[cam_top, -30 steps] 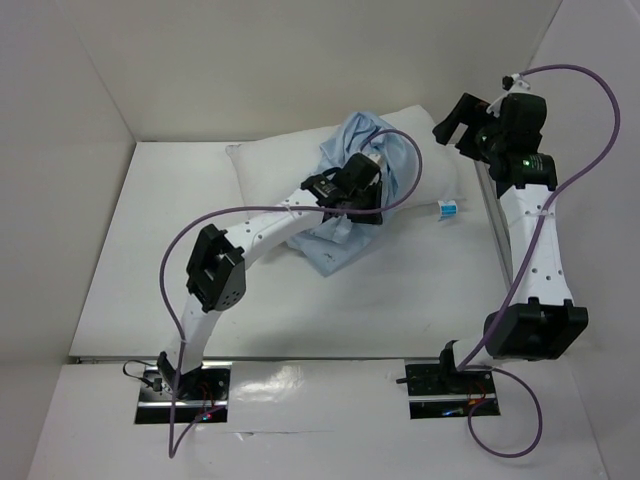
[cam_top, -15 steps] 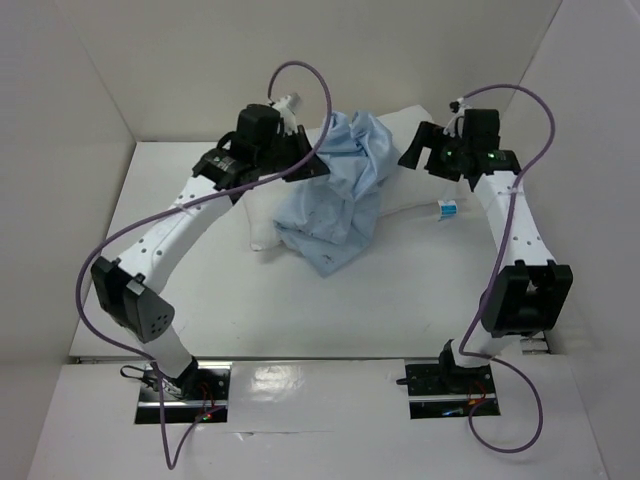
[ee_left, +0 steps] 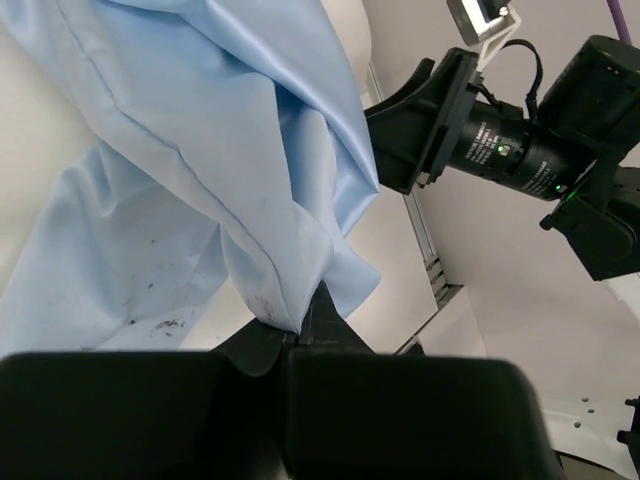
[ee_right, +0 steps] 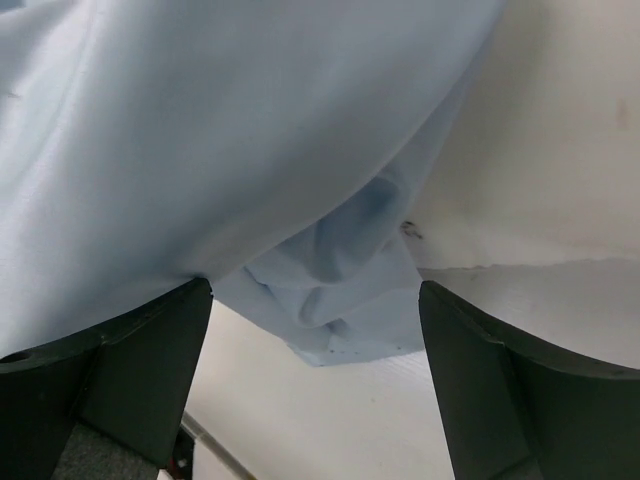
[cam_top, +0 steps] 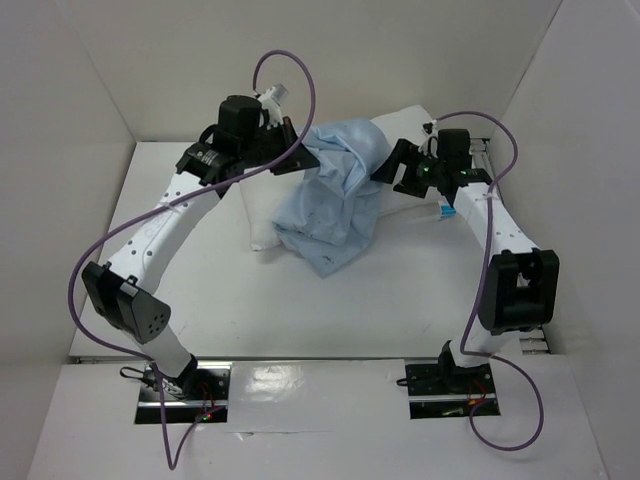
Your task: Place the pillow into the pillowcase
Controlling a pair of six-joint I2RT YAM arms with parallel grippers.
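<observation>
Where the overhead view takes in the whole white table [cam_top: 150, 260], the count stands as follows.

- Pillow [cam_top: 258, 212]: one, white and plump. It lies at the far middle of the table and is mostly covered, with only its left end and a far right corner showing.
- Pillowcase [cam_top: 335, 200]: one, light blue, wrinkled, with dark specks. It is draped in a bunch over the pillow, and its lower end spills onto the table on the near side.
- Arms: two, each with one gripper.
- Left gripper [ee_left: 290, 335]: fingers pressed together, pinching a seamed edge of the pillowcase and holding it raised at the pillow's far left.
- Right gripper [ee_right: 315, 292]: fingers spread wide and gripping nothing. Blue cloth hangs just ahead of them and between them in view. Contact cannot be told.
- Purple cables [cam_top: 100, 255]: two, one looping from each arm.
- Small blue-and-white item [cam_top: 447, 208]: one, on the table beside the right arm, too small to identify.

The pillowcase's opening cannot be made out among the folds.
</observation>
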